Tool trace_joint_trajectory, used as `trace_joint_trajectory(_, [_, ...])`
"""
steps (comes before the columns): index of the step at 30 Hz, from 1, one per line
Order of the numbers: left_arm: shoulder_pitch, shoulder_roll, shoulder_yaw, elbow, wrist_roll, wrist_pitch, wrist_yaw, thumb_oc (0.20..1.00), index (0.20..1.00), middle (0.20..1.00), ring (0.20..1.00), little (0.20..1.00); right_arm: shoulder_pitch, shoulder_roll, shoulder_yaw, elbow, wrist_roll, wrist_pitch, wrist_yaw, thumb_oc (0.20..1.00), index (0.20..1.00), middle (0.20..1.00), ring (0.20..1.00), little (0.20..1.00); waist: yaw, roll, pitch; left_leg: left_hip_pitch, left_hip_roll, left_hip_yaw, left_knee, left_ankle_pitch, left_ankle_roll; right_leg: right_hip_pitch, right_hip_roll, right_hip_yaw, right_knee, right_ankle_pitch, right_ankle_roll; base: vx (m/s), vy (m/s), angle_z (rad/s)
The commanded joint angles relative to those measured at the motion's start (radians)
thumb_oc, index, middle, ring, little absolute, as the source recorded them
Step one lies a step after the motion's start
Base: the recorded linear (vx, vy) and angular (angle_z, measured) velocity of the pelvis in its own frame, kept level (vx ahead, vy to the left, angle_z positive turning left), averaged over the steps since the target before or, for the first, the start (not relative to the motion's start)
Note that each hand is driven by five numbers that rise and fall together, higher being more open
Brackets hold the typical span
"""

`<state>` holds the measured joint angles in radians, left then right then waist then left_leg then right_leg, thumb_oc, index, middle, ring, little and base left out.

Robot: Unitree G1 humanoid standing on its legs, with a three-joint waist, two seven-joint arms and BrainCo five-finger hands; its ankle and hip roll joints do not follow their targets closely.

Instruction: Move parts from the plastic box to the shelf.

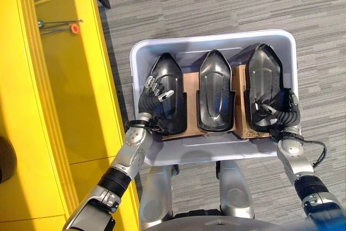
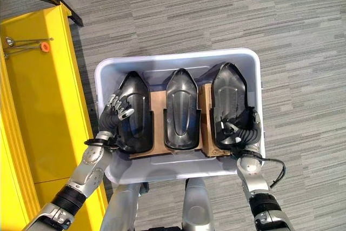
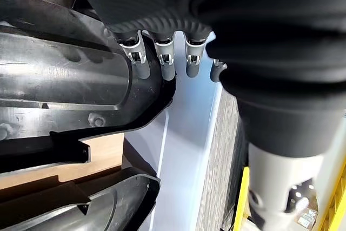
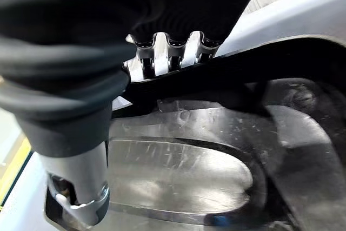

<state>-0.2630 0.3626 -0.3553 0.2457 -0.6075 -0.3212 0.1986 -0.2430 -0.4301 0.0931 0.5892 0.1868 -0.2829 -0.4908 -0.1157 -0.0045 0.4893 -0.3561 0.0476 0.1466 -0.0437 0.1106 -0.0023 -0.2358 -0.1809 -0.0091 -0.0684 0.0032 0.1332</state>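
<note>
Left hand (image 1: 154, 93) open on left part (image 1: 167, 87); right hand (image 2: 240, 128) clasps right part (image 2: 230, 96). Lift evenly, clearing box (image 1: 216, 39).

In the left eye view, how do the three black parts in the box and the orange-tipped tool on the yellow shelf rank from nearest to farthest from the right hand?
From the right hand:
1. Right black part, under the hand.
2. Middle black part, next to it leftward.
3. Left black part, at the box's left end, under the left hand.
4. Orange-tipped tool, on the yellow shelf, beyond the box.
</note>
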Motion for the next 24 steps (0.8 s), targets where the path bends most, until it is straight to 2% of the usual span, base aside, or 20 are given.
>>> trace_joint_trajectory(1, [-0.035, -0.030, 0.027, -0.061, 0.016, -0.059, -0.005, 1.000, 1.000, 1.000, 1.000, 1.000, -0.037, -0.053, -0.037, 0.029, 0.040, -0.037, -0.035, 1.000, 1.000, 1.000, 1.000, 1.000, 0.015, 0.008, -0.028, 0.008, 0.093, -0.017, 0.167, -0.109, -0.099, -0.147, -0.076, 0.004, 0.100, 0.144, 0.038, 0.00, 0.000, 0.00])
trace_joint_trajectory(10, [-0.030, -0.026, 0.023, -0.075, 0.009, -0.058, -0.009, 1.000, 1.000, 1.000, 1.000, 1.000, -0.052, -0.058, -0.040, 0.079, 0.047, -0.033, -0.049, 1.000, 1.000, 1.000, 1.000, 1.000, 0.017, 0.015, -0.018, 0.004, 0.091, -0.009, 0.161, -0.107, -0.098, -0.165, -0.069, 0.004, 0.107, 0.145, 0.041, -0.01, -0.003, -0.02])
trace_joint_trajectory(24, [-0.030, -0.041, 0.019, -0.080, -0.005, -0.062, -0.013, 1.000, 1.000, 1.000, 1.000, 1.000, -0.114, -0.032, 0.099, 0.057, -0.003, -0.015, 0.019, 1.000, 1.000, 1.000, 1.000, 1.000, 0.031, 0.017, -0.010, -0.019, 0.086, -0.013, 0.175, -0.114, -0.097, -0.178, -0.071, -0.012, 0.119, 0.139, 0.040, 0.00, -0.001, 0.00])
